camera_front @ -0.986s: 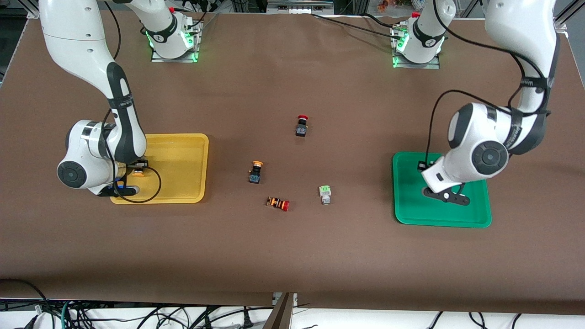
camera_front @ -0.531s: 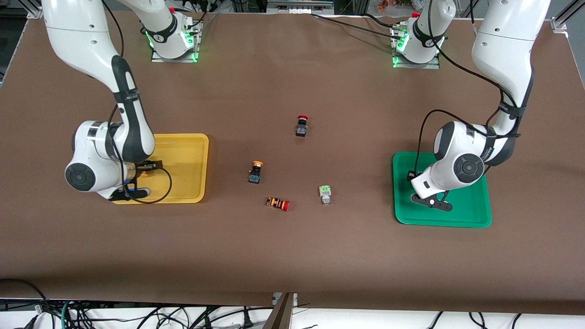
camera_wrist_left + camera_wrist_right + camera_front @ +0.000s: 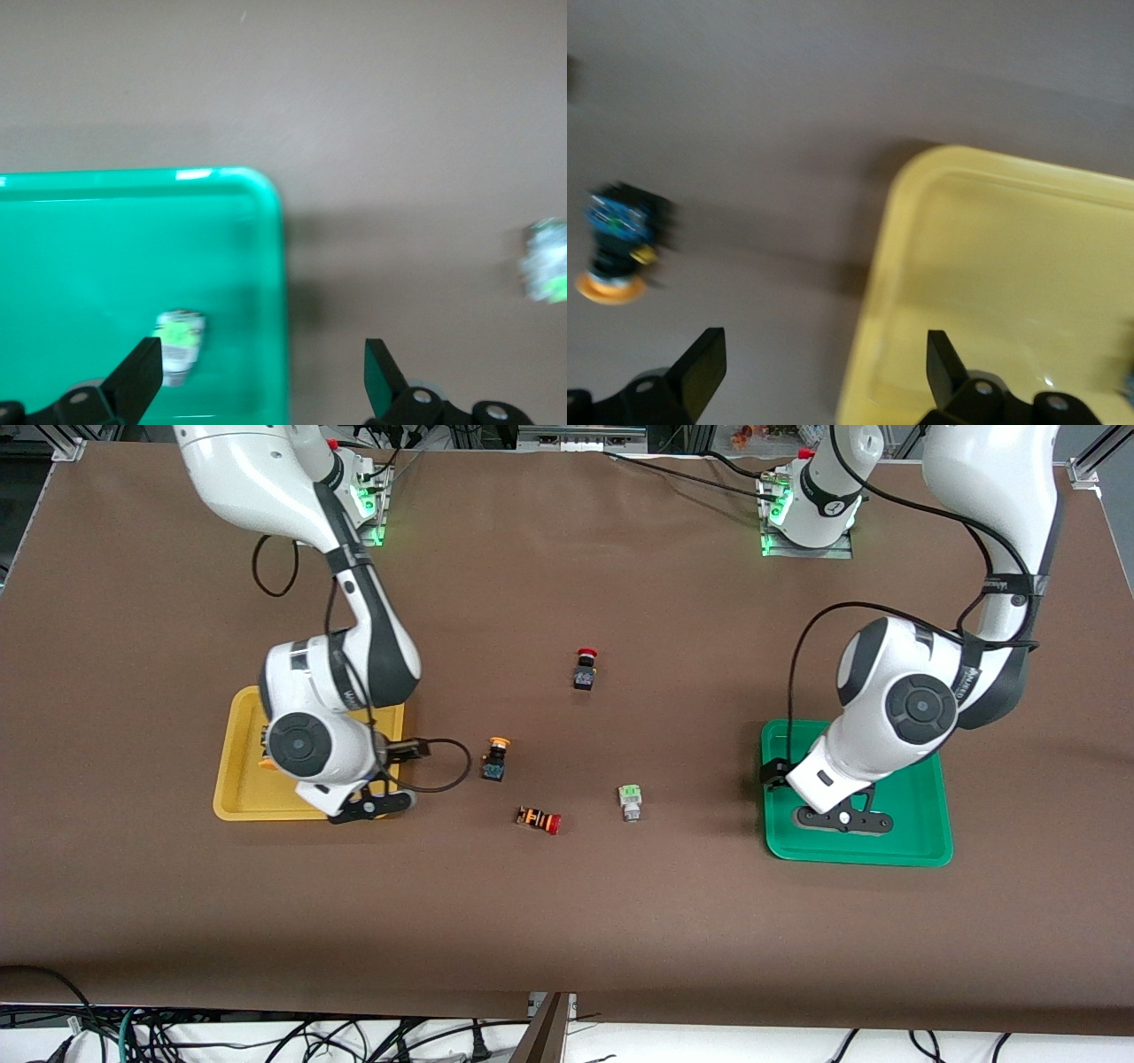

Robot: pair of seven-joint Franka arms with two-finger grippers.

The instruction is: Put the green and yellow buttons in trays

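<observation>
My right gripper (image 3: 372,808) is open and empty over the yellow tray's (image 3: 239,779) edge toward the table's middle; in the right wrist view (image 3: 822,363) its fingers straddle that tray's rim (image 3: 992,266). One yellow button (image 3: 264,748) lies in the tray, mostly hidden by the arm. Another yellow button (image 3: 496,759) stands on the table, also in the right wrist view (image 3: 616,243). My left gripper (image 3: 842,819) is open and empty over the green tray (image 3: 912,815). A green button (image 3: 180,345) lies in that tray (image 3: 89,266), by one finger. A second green button (image 3: 630,802) sits on the table.
A black button with a red cap (image 3: 585,669) stands mid-table, farther from the front camera. An orange-striped button with a red cap (image 3: 539,819) lies on its side between the loose yellow and green buttons, nearer the camera.
My right gripper has moved from inside the yellow tray to its edge toward the table's middle, leaving a yellow button in the tray. My left gripper shifted toward the green tray's middle-side edge.
</observation>
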